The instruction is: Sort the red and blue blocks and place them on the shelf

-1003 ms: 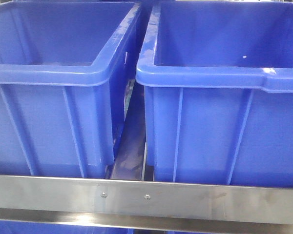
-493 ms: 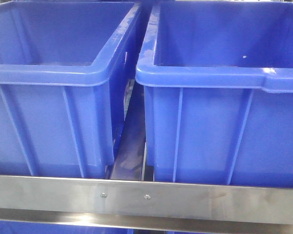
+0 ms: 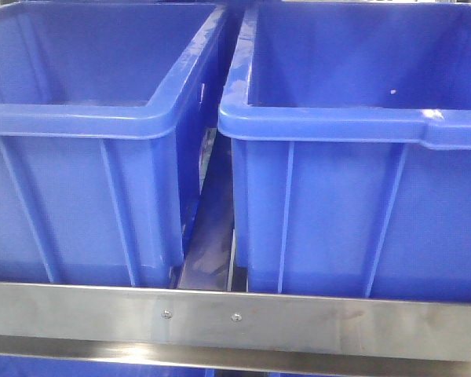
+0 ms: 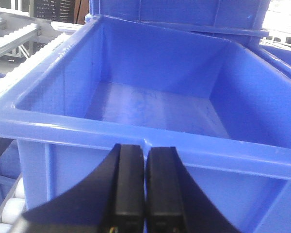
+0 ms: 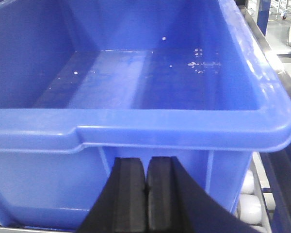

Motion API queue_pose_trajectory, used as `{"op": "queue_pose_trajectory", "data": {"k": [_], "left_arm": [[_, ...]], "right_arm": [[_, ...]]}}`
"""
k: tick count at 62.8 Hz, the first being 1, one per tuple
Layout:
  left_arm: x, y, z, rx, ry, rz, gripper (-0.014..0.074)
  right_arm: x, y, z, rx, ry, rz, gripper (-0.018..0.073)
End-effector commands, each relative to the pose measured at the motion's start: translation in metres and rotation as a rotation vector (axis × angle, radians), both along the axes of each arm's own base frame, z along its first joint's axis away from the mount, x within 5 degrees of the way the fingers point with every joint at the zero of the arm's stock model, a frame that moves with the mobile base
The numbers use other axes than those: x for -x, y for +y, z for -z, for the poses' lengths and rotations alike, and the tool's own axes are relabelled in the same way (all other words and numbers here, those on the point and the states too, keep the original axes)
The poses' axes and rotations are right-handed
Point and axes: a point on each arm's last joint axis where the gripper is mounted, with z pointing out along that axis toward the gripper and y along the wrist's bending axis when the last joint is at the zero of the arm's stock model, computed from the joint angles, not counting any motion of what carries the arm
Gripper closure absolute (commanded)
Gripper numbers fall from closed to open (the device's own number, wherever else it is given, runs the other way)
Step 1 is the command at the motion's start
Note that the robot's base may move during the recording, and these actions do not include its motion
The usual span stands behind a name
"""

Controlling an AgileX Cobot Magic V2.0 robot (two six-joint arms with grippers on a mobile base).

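1. The front view looks straight, very close, at two blue crates (image 3: 102, 157) behind the shelf (image 3: 235, 318) rail.
2. The left wrist view looks down into one crate (image 4: 150, 102).
3. The right wrist view looks down into another crate (image 5: 136, 82).

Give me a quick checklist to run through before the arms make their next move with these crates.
1. Left gripper state: shut, nothing visible between the fingers. Ok.
2. Right gripper state: shut, apparently empty. Ok.
3. Red or blue block in view: none in any view. Not ok.
4. Left crate contents: visible floor bare. Ok.
5. Right crate contents: only small pale specks. Ok.
6. Crates seated behind the shelf rail: both upright, narrow gap between them. Ok.
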Motion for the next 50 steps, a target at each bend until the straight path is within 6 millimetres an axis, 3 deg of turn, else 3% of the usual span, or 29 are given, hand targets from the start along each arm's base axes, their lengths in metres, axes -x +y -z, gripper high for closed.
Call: {"op": "queue_pose_trajectory", "data": {"k": [1,50], "left_arm": [[0.0010,-0.0012,0.0010,0.016,-0.077,0.016,0.0472],[0.0012,-0.0015,-0.0007,-0.162,-0.122,0.004,0.0472]], "right_arm": [[0.0007,-0.0010,-0.0087,0.011,-0.109,0.012,0.0510],[0.0007,-0.0010,-0.0087,0.011,-0.109,0.012,0.0510]]}}
